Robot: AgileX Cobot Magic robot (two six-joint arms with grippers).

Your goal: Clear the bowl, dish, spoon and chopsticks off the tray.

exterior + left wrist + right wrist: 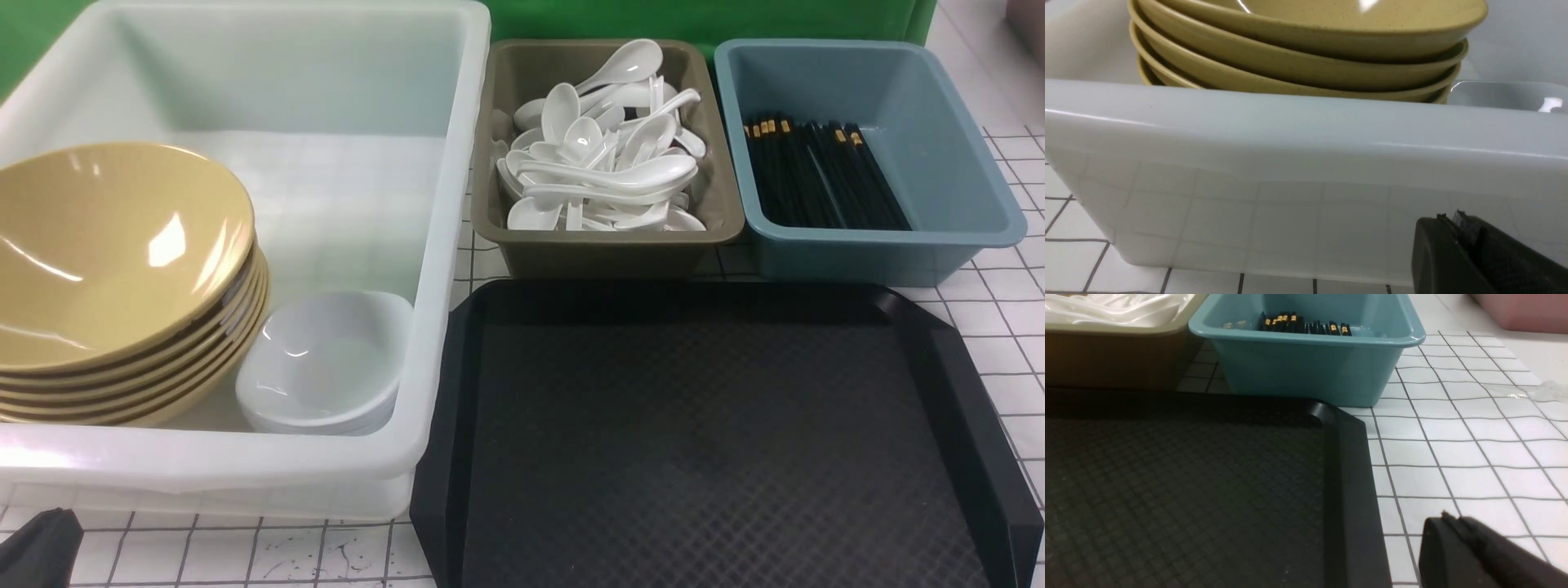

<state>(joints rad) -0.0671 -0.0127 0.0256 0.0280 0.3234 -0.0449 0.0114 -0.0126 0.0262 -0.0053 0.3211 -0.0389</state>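
The black tray lies at the front right with nothing on it; it also shows in the right wrist view. Several yellow bowls stand stacked in the white tub, with white dishes beside them. White spoons fill the brown tub. Black chopsticks lie in the blue tub. My left gripper is shut and empty, low in front of the white tub's near wall. My right gripper is nearly shut, over the tiled table beside the tray's right rim.
The white tub stands left of the tray. The brown tub and the blue tub stand behind the tray. A white tiled table lies to the right. A green backdrop is at the far edge.
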